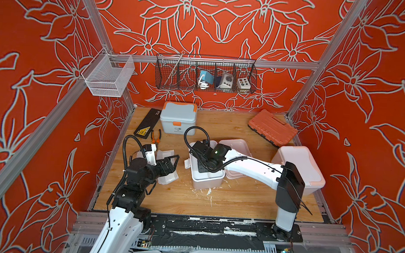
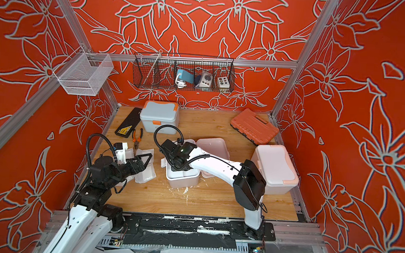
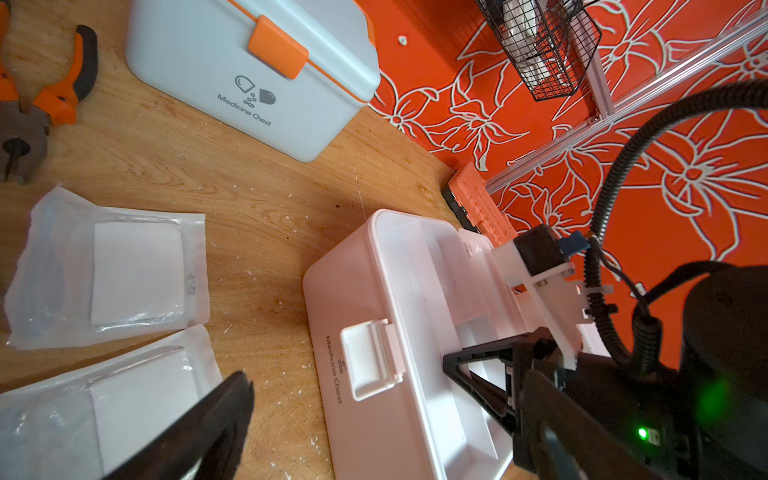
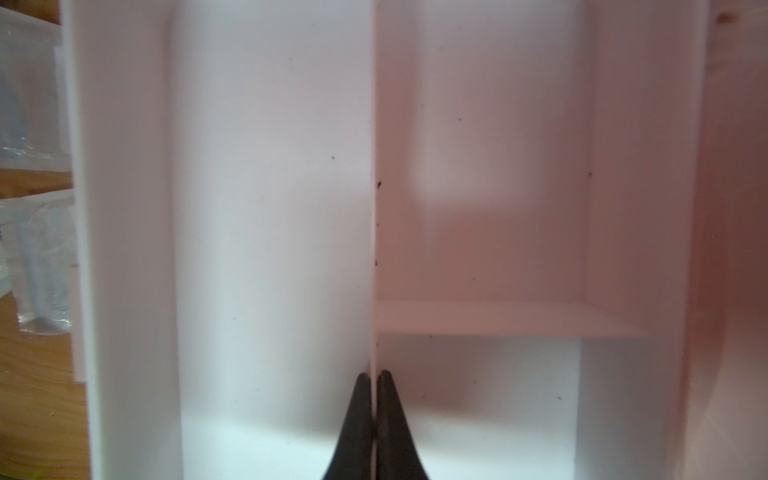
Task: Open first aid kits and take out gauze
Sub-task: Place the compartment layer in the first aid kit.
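Three first aid kits stand on the wooden table. The pale pink kit [image 1: 206, 179] [image 3: 361, 436] is open in the middle, its lid [image 1: 235, 145] tipped back. My right gripper [image 4: 374, 376] reaches down into it and is shut on the thin divider [image 4: 373, 208] between its compartments, which show no contents. The blue-grey kit [image 1: 178, 117] with orange latch is closed at the back. The white and peach kit [image 1: 299, 167] is closed at the right. Two gauze packets [image 3: 137, 270] [image 3: 137, 407] lie left of the pink kit. My left gripper [image 1: 171, 164] hovers open over them, holding nothing.
Orange pliers [image 1: 155, 136] and a flat black case [image 1: 147, 123] lie at the back left. An orange-red tool case [image 1: 271, 127] leans at the back right. A black wire basket [image 1: 205, 76] and a white mesh basket [image 1: 109, 75] hang on the walls. White crumbs speckle the table.
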{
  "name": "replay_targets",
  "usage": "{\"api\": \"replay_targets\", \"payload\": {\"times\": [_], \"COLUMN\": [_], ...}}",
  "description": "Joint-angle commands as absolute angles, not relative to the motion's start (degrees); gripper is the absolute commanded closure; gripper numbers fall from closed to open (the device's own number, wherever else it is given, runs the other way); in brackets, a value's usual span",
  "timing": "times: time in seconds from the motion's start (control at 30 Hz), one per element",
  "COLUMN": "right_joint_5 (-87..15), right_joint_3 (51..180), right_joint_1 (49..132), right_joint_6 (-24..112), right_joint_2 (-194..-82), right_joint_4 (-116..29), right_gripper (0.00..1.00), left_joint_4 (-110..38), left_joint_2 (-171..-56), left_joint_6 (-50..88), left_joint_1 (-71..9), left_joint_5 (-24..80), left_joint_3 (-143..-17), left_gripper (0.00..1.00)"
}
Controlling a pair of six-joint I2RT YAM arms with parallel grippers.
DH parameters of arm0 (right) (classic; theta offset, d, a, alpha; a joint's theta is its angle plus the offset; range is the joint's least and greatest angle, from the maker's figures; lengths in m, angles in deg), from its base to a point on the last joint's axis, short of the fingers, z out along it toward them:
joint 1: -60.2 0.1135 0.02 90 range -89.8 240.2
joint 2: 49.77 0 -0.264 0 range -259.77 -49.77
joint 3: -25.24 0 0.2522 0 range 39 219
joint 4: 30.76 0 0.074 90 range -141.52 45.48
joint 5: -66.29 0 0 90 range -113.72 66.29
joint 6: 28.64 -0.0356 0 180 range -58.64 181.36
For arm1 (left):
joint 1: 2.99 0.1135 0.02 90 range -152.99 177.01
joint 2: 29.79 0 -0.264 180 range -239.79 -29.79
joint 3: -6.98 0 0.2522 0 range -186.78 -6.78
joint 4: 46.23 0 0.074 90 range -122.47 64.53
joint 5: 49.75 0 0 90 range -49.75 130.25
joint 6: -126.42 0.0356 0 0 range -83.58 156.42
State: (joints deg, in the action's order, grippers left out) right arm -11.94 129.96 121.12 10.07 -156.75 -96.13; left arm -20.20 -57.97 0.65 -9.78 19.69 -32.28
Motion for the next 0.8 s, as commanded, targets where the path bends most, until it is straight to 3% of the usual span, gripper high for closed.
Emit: {"api": "replay_targets", "payload": {"times": [0.0,0.33,0.63,0.77], "right_joint_5": [-10.7,-4.0,-4.9,-5.3], "right_joint_3": [128.4,125.4,125.4,126.1], "right_joint_1": [121.3,121.3,121.2,121.2], "right_joint_6": [7.1,1.4,3.9,5.8], "right_joint_2": [-159.4,-155.7,-154.1,-153.2], "right_joint_4": [-100.4,-107.4,-102.7,-102.3], "right_gripper": [1.00,1.00,1.00,0.69], "left_joint_4": [-22.5,-23.9,-24.8,-24.9], "left_joint_2": [-58.3,-60.9,-63.1,-63.2], "left_joint_6": [1.3,1.3,0.6,0.1], "left_joint_1": [-9.7,-9.7,-9.7,-9.7], "left_joint_5": [18.6,16.1,13.4,12.7], "left_joint_3": [-31.9,-32.0,-32.2,-32.1], "left_gripper": [0.03,0.03,0.03,0.03]}}
